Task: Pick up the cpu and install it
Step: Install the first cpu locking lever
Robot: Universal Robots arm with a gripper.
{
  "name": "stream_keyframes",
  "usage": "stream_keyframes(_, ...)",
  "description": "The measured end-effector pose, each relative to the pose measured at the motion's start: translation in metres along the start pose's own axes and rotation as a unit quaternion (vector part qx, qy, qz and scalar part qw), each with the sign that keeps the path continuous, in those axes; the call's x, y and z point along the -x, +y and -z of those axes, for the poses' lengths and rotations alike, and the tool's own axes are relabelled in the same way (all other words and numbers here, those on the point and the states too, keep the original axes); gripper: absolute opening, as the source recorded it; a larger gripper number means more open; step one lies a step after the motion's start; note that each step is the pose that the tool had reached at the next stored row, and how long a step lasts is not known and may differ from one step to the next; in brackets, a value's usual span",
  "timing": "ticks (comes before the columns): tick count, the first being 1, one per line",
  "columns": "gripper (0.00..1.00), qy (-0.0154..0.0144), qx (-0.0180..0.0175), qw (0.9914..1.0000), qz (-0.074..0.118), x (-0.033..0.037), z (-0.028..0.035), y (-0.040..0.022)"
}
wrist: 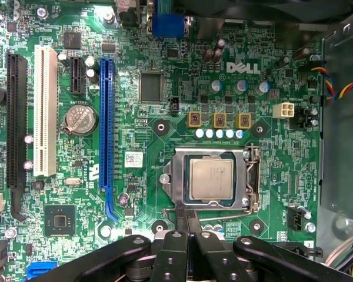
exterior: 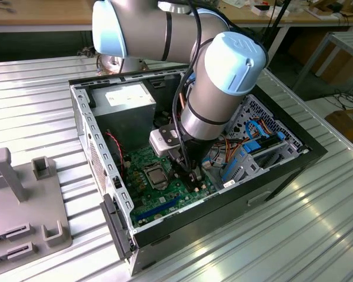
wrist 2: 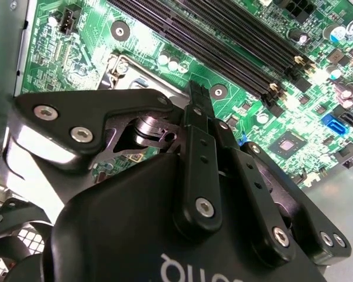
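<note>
Surface: ribbed metal bench [exterior: 317, 235] carrying an open computer case [exterior: 282, 170]; green circuit board [wrist: 135, 88] lies flat inside.
Chip: silver square chip [wrist: 211, 180] sits in its socket, framed by the metal bracket [wrist: 250, 176].
Claw: gripper [wrist: 187, 214] clenched, fingers together, holding nothing, tips at the socket's edge beside the chip.
Arm: reaches down into the case, clear of cables [exterior: 256, 132].
Judgement: seating looks flush; good practice is light, straight-down contact and no sideways push.

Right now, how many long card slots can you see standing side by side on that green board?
4 in the first wrist view: a long black slot at the board's edge, a white slot beside it, a short black slot, then a blue slot nearest the cpu. The gripper may hide others.
</note>
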State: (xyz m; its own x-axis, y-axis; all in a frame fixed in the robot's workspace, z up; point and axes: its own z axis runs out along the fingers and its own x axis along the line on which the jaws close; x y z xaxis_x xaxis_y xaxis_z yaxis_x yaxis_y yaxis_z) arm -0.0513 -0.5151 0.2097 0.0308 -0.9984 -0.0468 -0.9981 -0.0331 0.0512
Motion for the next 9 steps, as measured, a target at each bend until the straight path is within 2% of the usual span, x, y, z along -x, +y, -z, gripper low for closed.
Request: stream_keyframes(9, 0.11, -0.0006, 0.0, 1.0, 0.0, -0.001, -0.0036, -0.0036)
